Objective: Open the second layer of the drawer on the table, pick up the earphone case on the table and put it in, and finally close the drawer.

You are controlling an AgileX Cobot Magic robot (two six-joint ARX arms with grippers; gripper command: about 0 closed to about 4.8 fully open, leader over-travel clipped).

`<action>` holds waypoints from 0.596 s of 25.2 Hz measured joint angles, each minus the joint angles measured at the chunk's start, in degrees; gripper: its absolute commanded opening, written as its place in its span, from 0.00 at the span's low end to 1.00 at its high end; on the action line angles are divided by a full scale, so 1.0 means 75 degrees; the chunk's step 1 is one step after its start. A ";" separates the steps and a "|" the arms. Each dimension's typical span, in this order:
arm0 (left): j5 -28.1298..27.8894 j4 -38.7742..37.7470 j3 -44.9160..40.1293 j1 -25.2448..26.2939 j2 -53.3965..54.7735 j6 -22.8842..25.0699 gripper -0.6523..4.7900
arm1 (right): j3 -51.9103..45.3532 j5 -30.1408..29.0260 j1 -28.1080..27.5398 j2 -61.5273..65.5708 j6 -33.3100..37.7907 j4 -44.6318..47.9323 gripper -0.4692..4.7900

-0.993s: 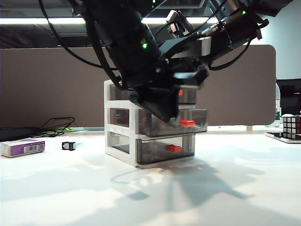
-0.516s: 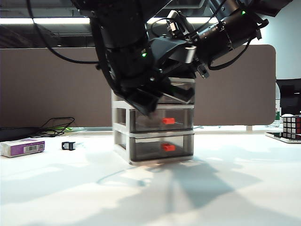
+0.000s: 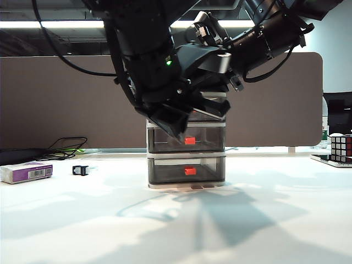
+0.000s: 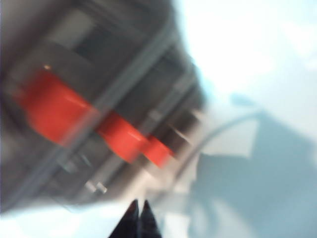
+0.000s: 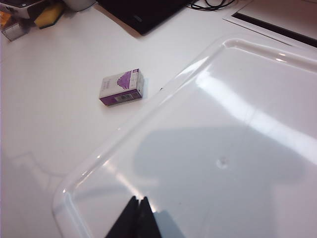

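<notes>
The left pincer (image 4: 139, 212) has its two black tips pressed together and holds nothing; it hangs just before the small white-framed drawer unit (image 3: 186, 149) with smoky grey drawers. The right pincer (image 5: 138, 210) is also pressed together and empty, above the unit's clear glossy top (image 5: 237, 148). Three orange-red handles show, blurred; the middle drawer (image 3: 187, 138) sits pushed in. One white-and-purple box (image 3: 26, 172) lies far left on the white surface (image 3: 176, 220). The earphone case is not visible.
</notes>
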 measured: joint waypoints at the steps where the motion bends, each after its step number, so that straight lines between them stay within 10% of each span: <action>1: 0.0041 -0.0303 0.0000 -0.0105 -0.0079 0.0003 0.11 | -0.0003 -0.0012 0.0003 0.0009 -0.0009 0.0029 0.08; 15: -0.1236 -0.1868 -0.1594 -0.0901 -0.5718 -0.0073 0.11 | 0.0108 0.0694 -0.0026 -0.1746 -0.0134 -0.0629 0.08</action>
